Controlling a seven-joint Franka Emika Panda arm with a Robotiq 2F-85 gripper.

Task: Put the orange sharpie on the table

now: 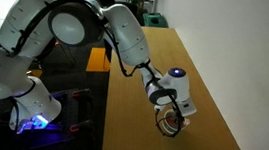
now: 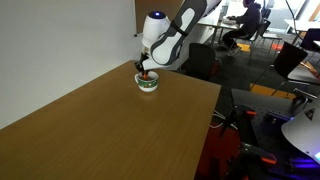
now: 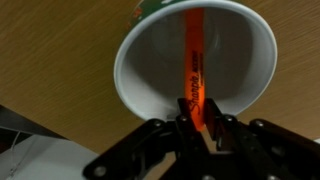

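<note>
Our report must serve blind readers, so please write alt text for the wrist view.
The gripper pinches the near end of an orange marker that rests inside a white mug. The mug stands on a light-brown wooden table, and the camera looks down into it from just above.

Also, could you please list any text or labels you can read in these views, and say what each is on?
"Sharpie": dark script along the barrel of the orange sharpie, wrist view.
Coloured print on the outside of the white mug: too blurred to read.
Nothing else is legible.
</note>
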